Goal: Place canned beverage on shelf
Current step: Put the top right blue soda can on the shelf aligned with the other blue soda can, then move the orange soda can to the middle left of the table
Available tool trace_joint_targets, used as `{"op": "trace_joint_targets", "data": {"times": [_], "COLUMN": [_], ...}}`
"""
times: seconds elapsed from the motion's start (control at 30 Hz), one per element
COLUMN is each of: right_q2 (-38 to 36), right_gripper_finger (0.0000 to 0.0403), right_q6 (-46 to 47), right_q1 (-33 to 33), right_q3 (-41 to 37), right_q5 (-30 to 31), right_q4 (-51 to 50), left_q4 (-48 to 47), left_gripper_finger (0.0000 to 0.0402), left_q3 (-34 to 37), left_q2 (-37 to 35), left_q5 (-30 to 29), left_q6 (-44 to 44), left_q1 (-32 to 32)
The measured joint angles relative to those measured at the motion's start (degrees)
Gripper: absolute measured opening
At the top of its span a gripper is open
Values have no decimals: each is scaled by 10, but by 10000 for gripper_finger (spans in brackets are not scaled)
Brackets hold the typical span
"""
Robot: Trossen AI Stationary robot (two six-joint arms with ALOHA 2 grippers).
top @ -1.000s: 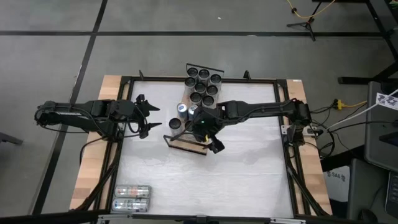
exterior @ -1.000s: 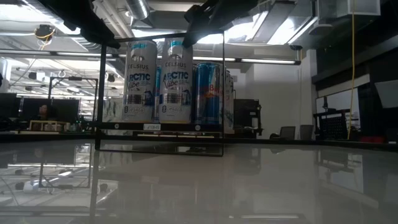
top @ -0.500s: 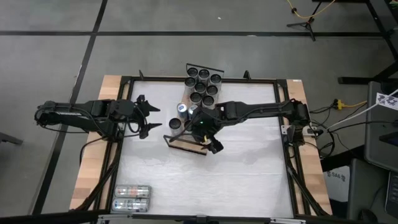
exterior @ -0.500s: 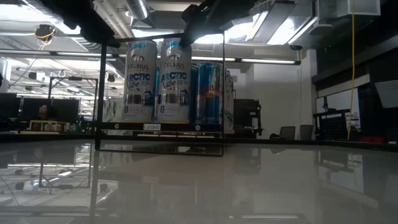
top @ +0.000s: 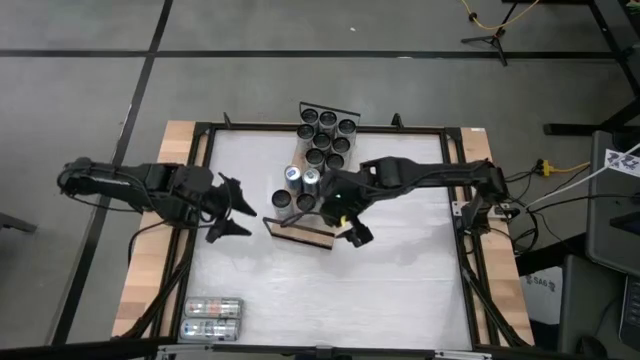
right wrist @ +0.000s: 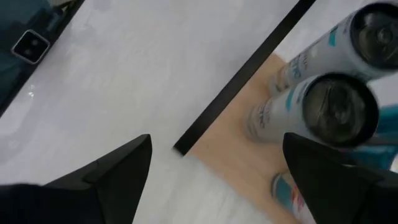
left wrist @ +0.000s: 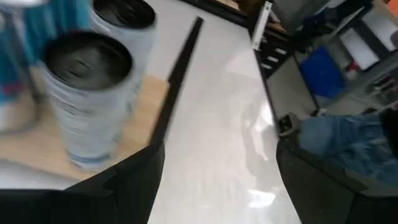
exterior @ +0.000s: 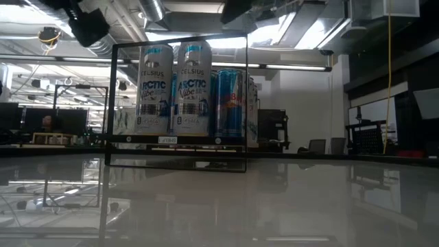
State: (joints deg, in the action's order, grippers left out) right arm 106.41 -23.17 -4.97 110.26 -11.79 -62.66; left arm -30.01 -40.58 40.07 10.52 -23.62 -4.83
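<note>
Several upright cans (top: 303,188) on the diagonal, seemingly front-to-back shelf (top: 300,234).

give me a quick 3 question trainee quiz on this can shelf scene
1. True or false: the right gripper holds a can.
2. Where do the cans nearest the grippers stand? A) on the shelf B) on the bare table C) stacked two high
3. Fill in: the left gripper has its jaws ____.

Key: 1 false, its jaws are open and empty, beside the shelf's end. 2 A. 3 open.
</note>
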Motion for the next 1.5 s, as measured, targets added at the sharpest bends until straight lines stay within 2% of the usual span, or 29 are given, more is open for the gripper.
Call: {"op": "trace_joint_targets", "data": {"times": [0.13,0.33,0.47,0.63,0.77,0.9,1.1,1.27,1.5], "right_q2": [-15,-41,-78,-150,-200,-231,-235,-235,-235], "right_gripper_finger": [358,358,358,358,358,358,358,358,358], "right_q6": [21,61,88,152,195,221,231,230,230], "right_q1": [-12,-15,-15,-19,-19,-18,-18,-18,-18], "right_q3": [0,-23,-86,-211,-292,-337,-347,-347,-346], "right_q5": [26,43,42,45,57,64,64,64,63], "right_q4": [-37,-87,-58,15,78,123,139,163,164], "left_q4": [-11,-9,2,12,10,5,-47,-92,-112], "left_gripper_finger": [302,302,302,302,302,302,302,302,302], "left_q3": [0,0,0,-2,-21,-55,-105,-135,-144], "left_q2": [0,0,9,45,93,150,252,329,376], "left_q5": [-14,-110,-143,-173,-176,-176,-174,-146,-102], "left_q6": [-30,-71,-124,-179,-228,-266,-339,-395,-465], "left_q1": [-47,-142,-200,-258,-292,-325,-378,-419,-461]}}
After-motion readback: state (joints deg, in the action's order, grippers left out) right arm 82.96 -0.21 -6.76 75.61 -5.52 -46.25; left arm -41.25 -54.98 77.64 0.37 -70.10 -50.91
